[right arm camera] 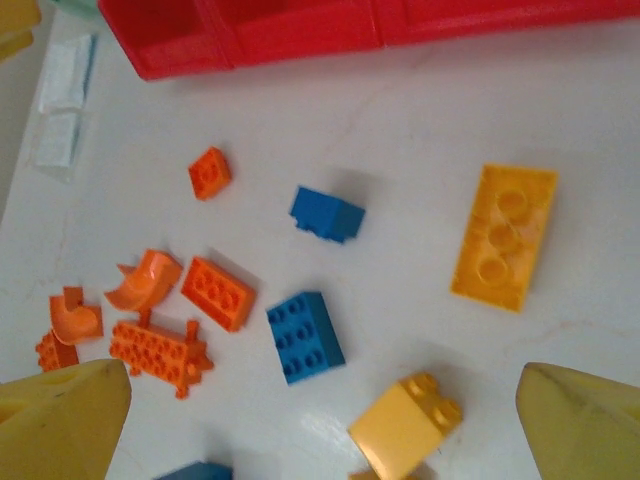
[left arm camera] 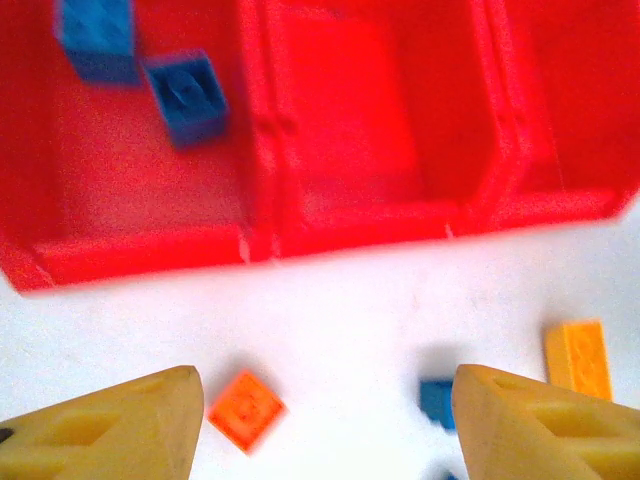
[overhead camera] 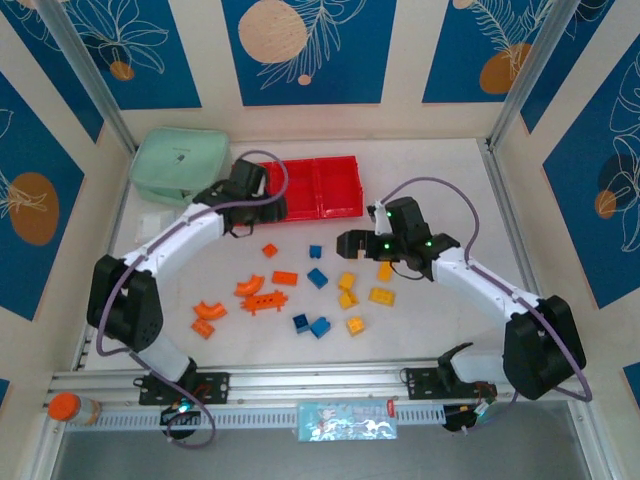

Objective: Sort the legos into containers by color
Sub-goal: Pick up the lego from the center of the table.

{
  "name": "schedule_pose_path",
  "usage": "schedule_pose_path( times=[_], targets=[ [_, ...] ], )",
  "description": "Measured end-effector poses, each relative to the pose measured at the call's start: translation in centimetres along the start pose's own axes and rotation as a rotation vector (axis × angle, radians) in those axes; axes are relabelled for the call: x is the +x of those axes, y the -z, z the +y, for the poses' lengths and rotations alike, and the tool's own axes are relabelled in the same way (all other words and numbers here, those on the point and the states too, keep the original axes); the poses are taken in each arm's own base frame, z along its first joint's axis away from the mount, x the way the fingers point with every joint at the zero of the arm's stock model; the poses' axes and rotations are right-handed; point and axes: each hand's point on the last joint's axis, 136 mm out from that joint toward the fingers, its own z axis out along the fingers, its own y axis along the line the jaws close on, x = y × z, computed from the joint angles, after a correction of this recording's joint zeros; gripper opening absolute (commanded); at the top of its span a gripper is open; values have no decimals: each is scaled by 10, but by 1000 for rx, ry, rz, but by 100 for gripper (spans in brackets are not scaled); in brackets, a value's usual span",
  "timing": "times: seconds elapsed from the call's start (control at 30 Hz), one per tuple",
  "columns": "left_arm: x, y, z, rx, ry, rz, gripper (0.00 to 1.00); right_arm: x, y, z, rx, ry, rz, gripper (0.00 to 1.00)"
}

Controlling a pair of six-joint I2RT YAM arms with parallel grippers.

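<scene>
Across the white table (overhead camera: pixel 430 170), between the two arms, the loose legos (overhead camera: pixel 318 277) are scattered: orange ones to the left, blue in the middle, yellow to the right. At the far side the three joined red bins (overhead camera: pixel 318 190) are set. Two blue bricks (left arm camera: pixel 188 95) are seen in the bin at the left of the left wrist view; the middle bin looks empty.

The left gripper (left arm camera: pixel 328 400) is spread wide and empty, over the near part of the left bin, beyond a small orange plate (left arm camera: pixel 245 410). The right gripper (right arm camera: pixel 322 400) is likewise parted and holds nothing, with a tall yellow brick (right arm camera: pixel 405 420) under it and a blue brick (right arm camera: pixel 305 335) close by.

The legos are judged light, stiff and glossy, so little force should be needed, though they may skid on the smooth table if pushed from one side. Flat, parallel side walls offer the surest hold; studded tops are best avoided. The long yellow brick (right arm camera: pixel 503 235) should be taken across its short width. The thin plate lies low and would call for a close descent. The curved orange piece (right arm camera: pixel 140 280) and the toothed orange bar (right arm camera: pixel 160 350) have uneven edges, so their flat faces are the likelier places to pinch.
</scene>
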Motion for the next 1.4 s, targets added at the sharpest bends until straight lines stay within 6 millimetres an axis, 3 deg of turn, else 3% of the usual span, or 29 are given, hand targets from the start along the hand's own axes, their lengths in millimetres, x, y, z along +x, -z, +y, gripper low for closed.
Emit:
schedule_pose_path(
  times=[0.17, 0.27, 0.43, 0.67, 0.93, 1.13, 1.4],
  targets=[
    [47, -8, -35, 47, -31, 70, 71, 20, 0, -12, -13, -1, 11, 99],
    [60, -13, -55, 70, -37, 83, 74, 28, -2, -18, -20, -3, 11, 99],
    [75, -36, -69, 43, -48, 123, 77, 35, -5, -29, -24, -13, -6, 99],
    [88, -72, -72, -11, -65, 168, 76, 38, -9, -28, -70, 17, -45, 99],
    [99, -100, -70, -47, -84, 207, 68, 28, -11, -22, -106, 42, -83, 99],
    [106, -113, -66, -68, -95, 228, 55, 27, -13, -22, -106, 48, -86, 99],
    [107, -115, -65, -71, -97, 232, 39, 27, -14, -22, -106, 50, -87, 99]
  ],
)
